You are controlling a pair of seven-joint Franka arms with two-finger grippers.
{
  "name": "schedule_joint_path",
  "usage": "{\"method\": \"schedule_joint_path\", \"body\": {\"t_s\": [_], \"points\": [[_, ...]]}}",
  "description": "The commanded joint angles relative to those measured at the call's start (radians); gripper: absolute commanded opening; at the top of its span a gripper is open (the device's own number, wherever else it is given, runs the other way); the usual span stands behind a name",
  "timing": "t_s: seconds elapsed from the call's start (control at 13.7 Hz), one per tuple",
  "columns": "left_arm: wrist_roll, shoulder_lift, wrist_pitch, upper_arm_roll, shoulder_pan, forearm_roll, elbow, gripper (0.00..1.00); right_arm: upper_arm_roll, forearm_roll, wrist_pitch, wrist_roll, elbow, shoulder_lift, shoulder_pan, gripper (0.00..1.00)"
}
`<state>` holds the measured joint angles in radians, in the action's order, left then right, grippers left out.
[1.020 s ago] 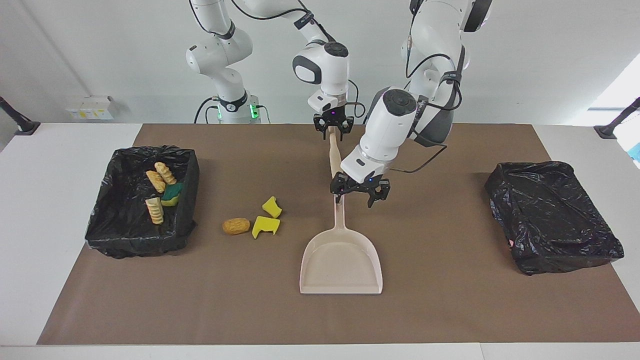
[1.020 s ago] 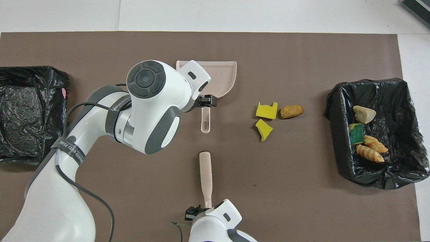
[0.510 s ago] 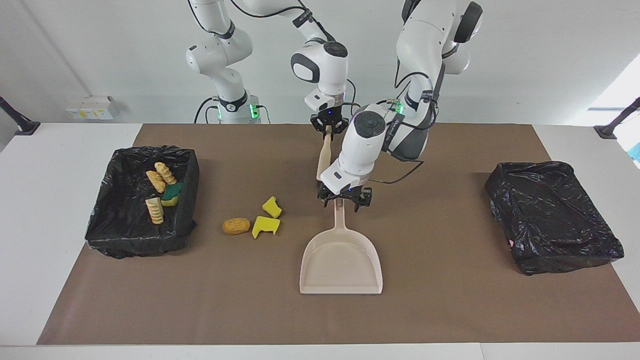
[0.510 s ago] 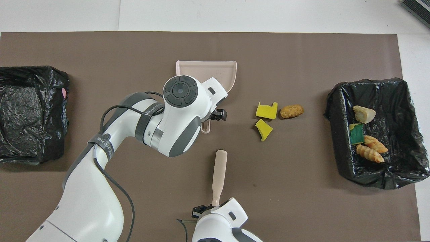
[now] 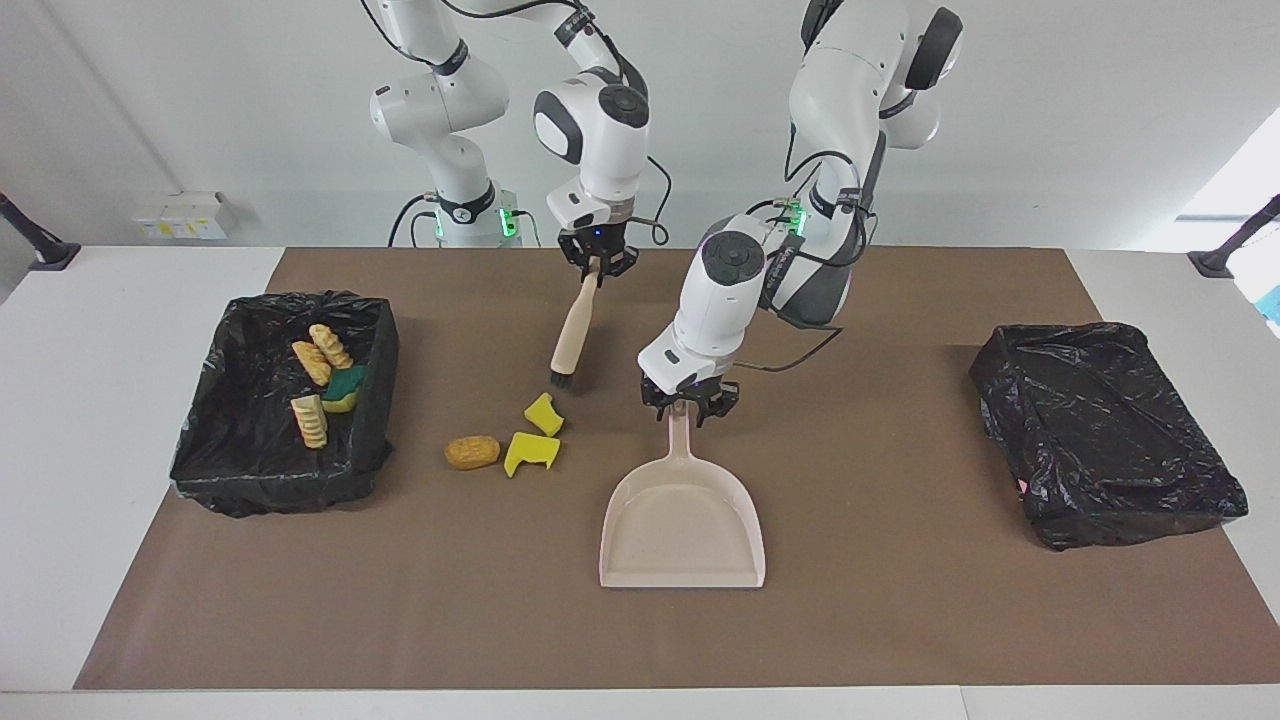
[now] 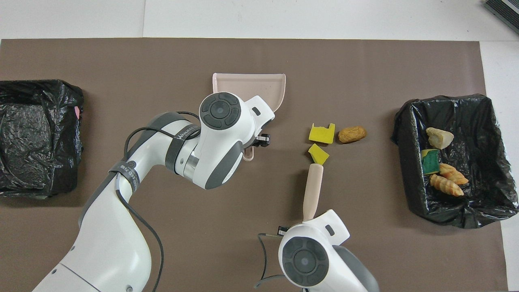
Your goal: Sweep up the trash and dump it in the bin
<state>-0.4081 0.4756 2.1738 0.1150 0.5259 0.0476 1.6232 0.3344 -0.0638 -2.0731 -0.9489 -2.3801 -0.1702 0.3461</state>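
Since a second ago the right gripper [image 5: 597, 265] has carried the hand brush [image 5: 573, 328] from beside the dustpan handle toward the right arm's end of the table, and the left gripper [image 5: 689, 400] has come down to the end of the dustpan's handle. The right gripper pinches the top of the brush handle; the brush hangs tilted, its dark bristle tip just above the mat and close to the nearer yellow foam piece [image 5: 543, 414], though contact cannot be told. The left gripper's fingers sit on either side of the dustpan handle's end; whether they press on it cannot be told. The dustpan lies flat on the brown mat [image 5: 880, 600], its mouth facing away from the robots.

Three bits of trash lie loose on the mat: the two yellow foam pieces, the second [image 5: 529, 452] a little farther from the robots, and a brown nugget [image 5: 472, 452] beside it. The rest, three croissant-like pastries [image 5: 310, 420] and a green-and-yellow sponge [image 5: 345, 388], lie in the open black-lined bin [image 5: 215, 440] at the right arm's end. A second black-lined bin [image 5: 1105, 430] sits at the left arm's end.
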Motion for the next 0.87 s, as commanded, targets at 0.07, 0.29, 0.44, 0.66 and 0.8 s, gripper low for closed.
{"method": "schedule_joint_path", "body": {"t_s": [0.07, 0.29, 0.44, 0.66, 0.8], "points": [[0.002, -0.006, -0.034, -0.017, 0.009, -0.041, -0.011, 0.0, 0.003, 0.016, 0.013, 0.255, -0.008, -0.041, -0.177, 0.0], [0.179, -0.083, -0.115, -0.029, -0.009, -0.094, -0.009, 0.0, 0.003, 0.003, -0.022, 0.45, -0.005, -0.038, -0.326, 0.0], [0.314, -0.13, -0.173, -0.031, -0.056, -0.095, -0.009, 0.0, 0.003, 0.002, -0.056, 0.518, -0.016, -0.037, -0.393, 0.0], [0.588, -0.21, -0.305, -0.029, -0.145, -0.097, 0.003, 0.0, 0.005, 0.002, -0.145, 0.716, -0.042, -0.023, -0.542, 0.0], [0.817, -0.274, -0.394, -0.031, -0.213, -0.097, 0.038, 0.0, 0.005, 0.002, -0.18, 0.804, -0.042, -0.003, -0.591, 0.0]]}}
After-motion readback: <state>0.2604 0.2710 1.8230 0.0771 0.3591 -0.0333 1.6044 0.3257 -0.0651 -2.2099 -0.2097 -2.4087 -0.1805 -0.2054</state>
